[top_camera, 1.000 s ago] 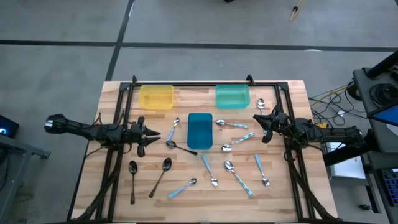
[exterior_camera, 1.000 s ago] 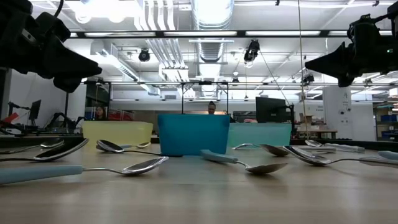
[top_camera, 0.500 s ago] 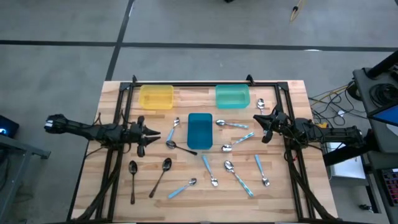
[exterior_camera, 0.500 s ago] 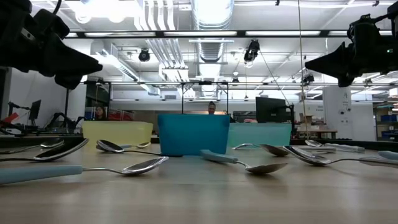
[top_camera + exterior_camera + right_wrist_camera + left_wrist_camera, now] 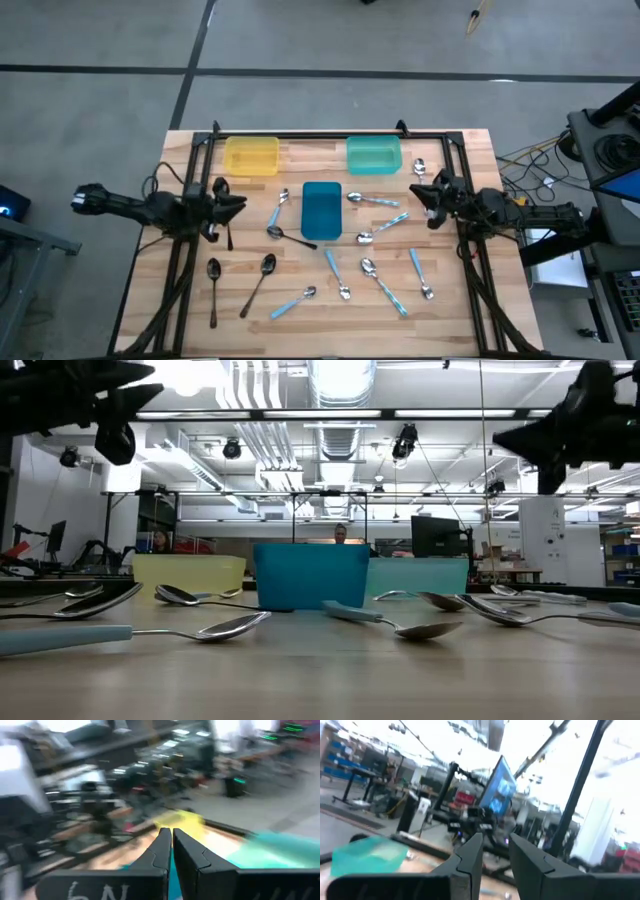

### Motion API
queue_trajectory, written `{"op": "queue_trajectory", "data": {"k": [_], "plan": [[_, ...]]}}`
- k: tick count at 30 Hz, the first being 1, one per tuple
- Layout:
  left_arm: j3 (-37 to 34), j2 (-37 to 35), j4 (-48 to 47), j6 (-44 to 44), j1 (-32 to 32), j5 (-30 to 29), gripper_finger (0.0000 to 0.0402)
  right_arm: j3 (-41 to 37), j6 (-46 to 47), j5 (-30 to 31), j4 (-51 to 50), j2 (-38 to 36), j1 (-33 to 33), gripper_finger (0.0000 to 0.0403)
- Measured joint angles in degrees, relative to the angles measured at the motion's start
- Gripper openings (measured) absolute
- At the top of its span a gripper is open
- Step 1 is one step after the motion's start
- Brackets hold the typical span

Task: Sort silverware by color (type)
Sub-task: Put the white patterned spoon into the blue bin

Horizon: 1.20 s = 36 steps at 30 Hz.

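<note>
Spoons lie scattered flat on the wooden table. The black ones are on the left [image 5: 262,276], with one [image 5: 223,212] right by my left gripper. Blue-handled ones [image 5: 385,224] and silver ones [image 5: 419,167] lie in the middle and on the right. My left gripper [image 5: 240,203] hovers off the table at its left side, pointing right, fingers apart [image 5: 495,840]. My right gripper [image 5: 414,196] hovers at the right side, pointing left, with its fingers together [image 5: 170,832]. Both grippers hang high above the spoons in the low view [image 5: 130,390] [image 5: 510,438].
A yellow tray [image 5: 250,156] and a teal tray [image 5: 373,155] stand at the far edge, and a blue tray [image 5: 321,210] stands mid-table between the grippers. A black frame [image 5: 300,135] runs around the table. There is bare wood along the near edge.
Both grippers have risen and turned about their wrists, the left one more, shifting slightly toward the far edge. That move uncovered a black spoon lying beneath the left gripper. No spoon has moved.
</note>
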Motion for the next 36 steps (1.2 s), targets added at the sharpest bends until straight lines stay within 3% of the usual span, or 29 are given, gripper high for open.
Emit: {"op": "queue_trajectory", "data": {"k": [3, 9, 15, 22, 31, 36], "plan": [[0.0, 0.2, 3.3, 2.3, 0.0, -1.6, 0.0076, 0.0, -2.4, -2.9, 5.8, 1.6, 0.0, 0.0009], [0.0, 3.5, 10.1, 4.9, 0.0, -4.4, 0.0076, 0.2, -4.0, -0.4, 11.1, 6.0, -0.1, 0.0009], [1.5, 10.3, 17.0, 8.7, 0.0, -4.4, 0.0076, 5.8, -5.5, 4.0, 6.9, 12.8, -0.2, 0.0009], [8.5, 19.5, 16.9, 16.0, 0.0, -10.0, 0.0076, 17.1, -5.2, 9.5, -8.5, 20.2, -0.2, 0.0009], [16.8, 24.8, 0.7, 15.9, 0.0, -16.1, 0.0076, 31.0, 4.2, 8.7, -29.9, 28.0, -0.1, 0.0009], [21.7, 25.3, -12.0, 11.7, 0.0, -17.3, 0.0076, 35.6, 6.6, 3.0, -36.7, 31.9, -0.1, 0.0009]]}}
